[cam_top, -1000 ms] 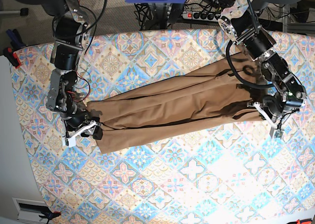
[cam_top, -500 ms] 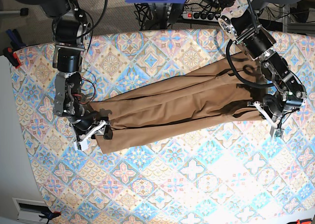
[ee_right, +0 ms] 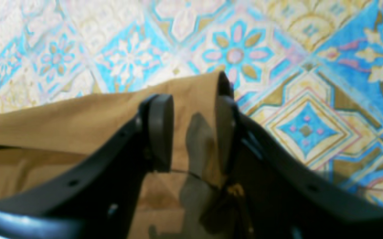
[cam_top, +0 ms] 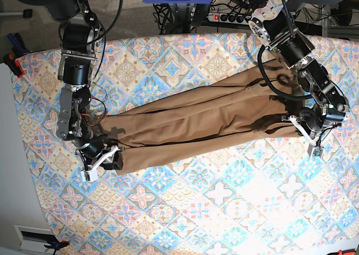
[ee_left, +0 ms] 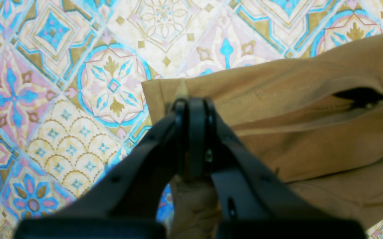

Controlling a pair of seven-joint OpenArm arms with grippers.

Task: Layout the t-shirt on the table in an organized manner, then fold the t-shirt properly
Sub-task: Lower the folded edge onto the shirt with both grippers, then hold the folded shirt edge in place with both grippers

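At frame left, right gripper (cam_top: 105, 158) straddles the shirt (cam_top: 202, 120) corner, jaws parted; left gripper (ee_left: 191, 109) pinches its corner. Cloth may slip, bunching.

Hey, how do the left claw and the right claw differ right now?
The left claw is shut tight on the t-shirt; the right claw has a gap between its pads, with fabric in it. In the base view they sit at opposite ends. Both are at the shirt's near edge.

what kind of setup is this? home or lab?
Likely a lab or robot test bench, not a home: two black robot arms work a tan-brown fabric t-shirt on a pastel tile-pattern clothed table, with a power strip and tangled cables on the floor behind.
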